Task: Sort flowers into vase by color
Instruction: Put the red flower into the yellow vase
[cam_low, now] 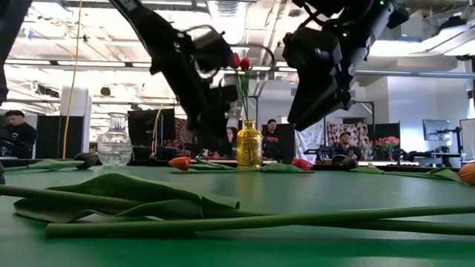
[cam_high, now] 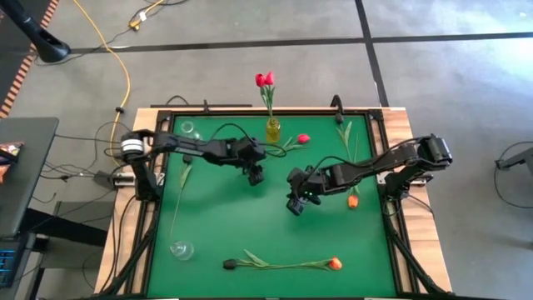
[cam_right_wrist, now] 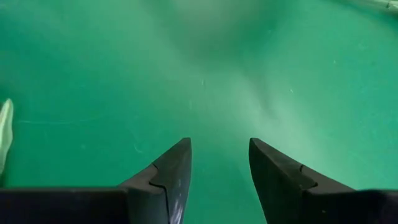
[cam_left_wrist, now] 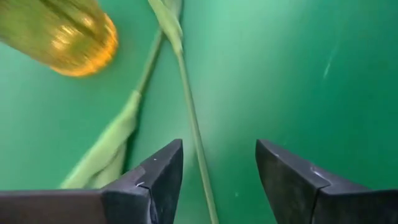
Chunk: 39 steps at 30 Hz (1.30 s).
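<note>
A yellow vase (cam_high: pixel 273 129) at the far middle of the green table holds two red tulips (cam_high: pixel 265 80). Another red tulip (cam_high: pixel 303 138) lies right of it, its stem (cam_left_wrist: pixel 194 124) running toward my left gripper. My left gripper (cam_high: pixel 254 175) hangs open just near of the vase (cam_left_wrist: pixel 74 37), one finger on either side of that stem and above it. My right gripper (cam_high: pixel 296 204) is open over bare table at the middle, lifted clear (cam_low: pixel 315 96). An orange tulip (cam_high: pixel 352 201) lies right of it. Another orange tulip (cam_high: pixel 334 263) and a dark one (cam_high: pixel 229 264) lie near the front edge.
Two clear glass vases stand on the left side, one far (cam_high: pixel 188 127) and one near (cam_high: pixel 181 249). A long stem with a leaf (cam_high: pixel 179 187) lies between them. A dark tulip (cam_high: pixel 339 119) lies at the far right. People sit in the room beyond the table (cam_low: pixel 271 137).
</note>
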Available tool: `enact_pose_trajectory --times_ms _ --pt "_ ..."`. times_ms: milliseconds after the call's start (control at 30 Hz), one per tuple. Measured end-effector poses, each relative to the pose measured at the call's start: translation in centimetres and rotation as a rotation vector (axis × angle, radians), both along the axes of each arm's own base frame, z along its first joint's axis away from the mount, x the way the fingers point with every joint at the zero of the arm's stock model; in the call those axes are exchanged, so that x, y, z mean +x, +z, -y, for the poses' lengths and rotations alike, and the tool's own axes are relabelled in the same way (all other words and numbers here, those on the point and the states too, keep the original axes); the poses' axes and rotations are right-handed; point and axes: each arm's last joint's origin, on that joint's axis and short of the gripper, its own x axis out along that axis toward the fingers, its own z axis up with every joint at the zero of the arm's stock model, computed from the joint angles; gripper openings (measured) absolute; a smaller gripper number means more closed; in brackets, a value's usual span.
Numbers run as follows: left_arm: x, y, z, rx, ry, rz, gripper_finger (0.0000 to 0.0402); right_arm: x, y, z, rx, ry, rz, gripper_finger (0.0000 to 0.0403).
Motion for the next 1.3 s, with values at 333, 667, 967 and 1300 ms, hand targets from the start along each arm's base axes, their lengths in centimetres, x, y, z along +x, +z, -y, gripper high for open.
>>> enact_pose_trajectory --times_ms 333,667,967,1300 --pt "0.6 -2.8 -0.1 -0.012 0.009 -0.052 0.0187 -0.3 -0.2 -0.1 -0.003 -0.005 -0.035 0.0186" --pt "0.1 -2.7 -1.9 -0.142 0.094 -0.002 0.0148 -0.3 -0.2 0.0 -0.01 -0.002 -0.038 0.0186" --pt "0.0 -2.8 -1.8 -0.119 0.065 -0.031 0.0077 -0.3 -0.2 0.1 -0.027 -0.012 -0.037 0.0186" --pt "0.1 -2.1 -0.4 -0.102 0.027 -0.034 0.0002 -0.6 0.6 0.7 -0.029 -0.027 -0.015 0.0186"
